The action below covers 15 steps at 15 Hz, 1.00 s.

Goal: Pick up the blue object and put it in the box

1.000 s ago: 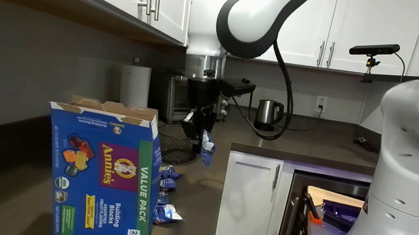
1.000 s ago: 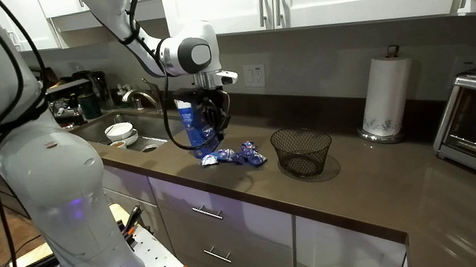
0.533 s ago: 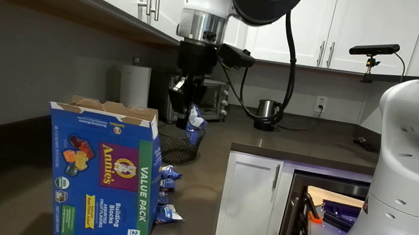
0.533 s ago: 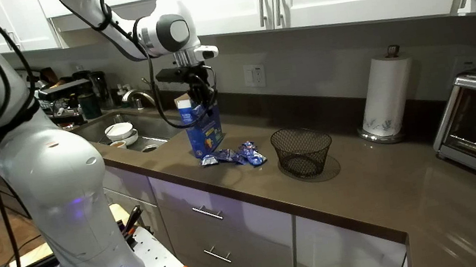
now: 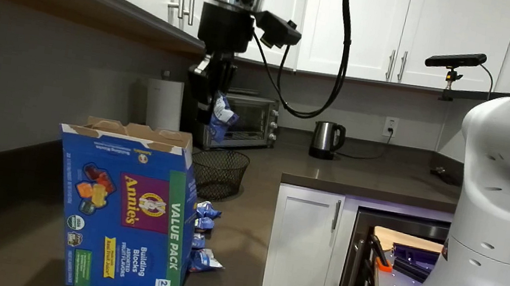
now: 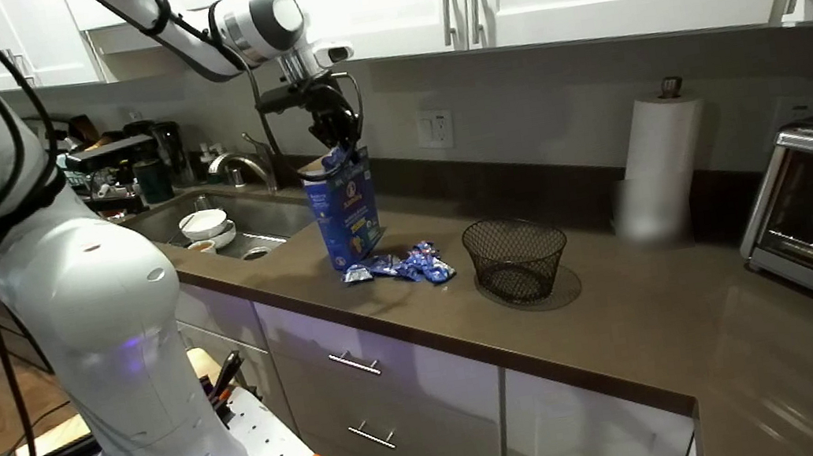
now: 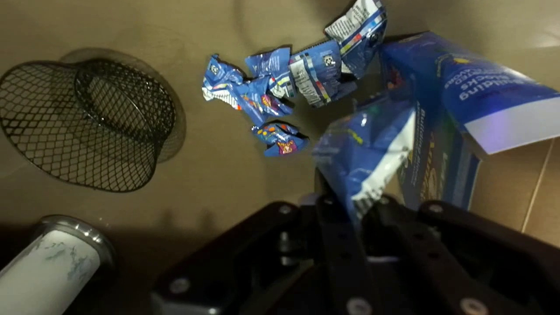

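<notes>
Claw (image 5: 210, 107) lifted higher, pointing down, blue pouch (image 5: 221, 121) pinched

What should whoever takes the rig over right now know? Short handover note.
Tool: closed on a blue pouch, held up off the counter.
Carton: stands on the counter, top looks open; the held pouch is near its top, not inside.
Other blue pouches: lying on the counter beside the carton.
Done: pouch picked and lifted.
Left: bring it over the carton's opening, lower, release. Probably worth watching the flaps on the way in.
</notes>
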### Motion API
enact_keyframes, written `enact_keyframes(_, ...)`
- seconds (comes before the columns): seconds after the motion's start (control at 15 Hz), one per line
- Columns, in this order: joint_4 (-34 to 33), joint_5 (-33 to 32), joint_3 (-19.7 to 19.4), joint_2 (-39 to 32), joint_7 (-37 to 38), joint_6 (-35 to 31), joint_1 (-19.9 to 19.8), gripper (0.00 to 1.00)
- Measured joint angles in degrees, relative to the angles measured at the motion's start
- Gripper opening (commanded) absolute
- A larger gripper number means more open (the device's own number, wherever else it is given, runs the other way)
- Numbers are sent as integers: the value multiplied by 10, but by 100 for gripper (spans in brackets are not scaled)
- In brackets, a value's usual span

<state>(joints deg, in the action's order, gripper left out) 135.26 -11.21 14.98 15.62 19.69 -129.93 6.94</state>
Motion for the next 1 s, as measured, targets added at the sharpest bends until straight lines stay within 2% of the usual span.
enact_keyframes(0.53, -23, -82, 48, 0, 34, -2, 1, 3)
enact_keyframes(1.0, -26, -97, 61, 0, 37, -42, 16, 3)
